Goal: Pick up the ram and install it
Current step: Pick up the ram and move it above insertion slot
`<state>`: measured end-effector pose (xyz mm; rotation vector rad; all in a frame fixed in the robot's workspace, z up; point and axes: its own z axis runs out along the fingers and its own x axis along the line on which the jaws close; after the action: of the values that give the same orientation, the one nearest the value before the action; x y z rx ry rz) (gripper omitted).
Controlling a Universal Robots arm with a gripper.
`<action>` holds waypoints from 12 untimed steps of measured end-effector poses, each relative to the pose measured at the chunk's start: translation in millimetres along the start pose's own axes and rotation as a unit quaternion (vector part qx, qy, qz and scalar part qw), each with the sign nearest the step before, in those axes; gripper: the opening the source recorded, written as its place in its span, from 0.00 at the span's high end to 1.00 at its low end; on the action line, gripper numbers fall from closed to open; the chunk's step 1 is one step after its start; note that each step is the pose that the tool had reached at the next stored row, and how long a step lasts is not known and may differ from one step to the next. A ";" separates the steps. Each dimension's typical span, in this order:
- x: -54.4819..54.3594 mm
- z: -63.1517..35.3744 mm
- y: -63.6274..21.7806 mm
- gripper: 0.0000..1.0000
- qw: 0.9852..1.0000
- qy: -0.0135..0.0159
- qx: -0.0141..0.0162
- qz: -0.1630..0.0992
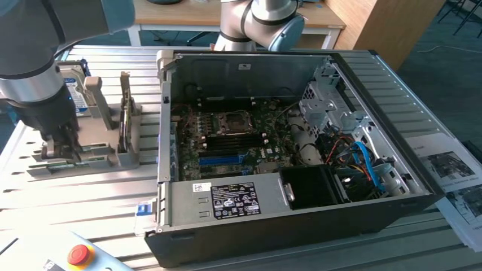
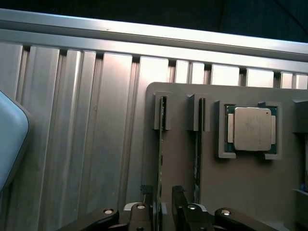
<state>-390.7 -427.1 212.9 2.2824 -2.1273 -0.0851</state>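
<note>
Straddling the ram (image 2: 161, 154) in the wrist view, the tool (image 2: 162, 195) is spread apart; the exterior view adds a computer case (image 1: 316, 223).

Even daylight, glare on ribbed table (image 2: 115, 96), shadow inside computer case (image 1: 249, 79)

Slatted table (image 1: 90, 195) bears case (image 1: 301, 228), fixture (image 1: 105, 162)

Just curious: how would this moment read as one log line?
end effector: open, straddling ram | ram: on edge in holder | not lifted
</note>
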 end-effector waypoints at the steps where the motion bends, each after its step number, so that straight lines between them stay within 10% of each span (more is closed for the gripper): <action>1: 0.0 0.8 0.0 0.70 1.000 0.000 0.000 0.000; 12: 0.3 9.0 -0.4 0.70 1.000 0.000 0.000 0.000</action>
<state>-390.7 -427.1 204.0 2.2823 -2.1273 -0.0851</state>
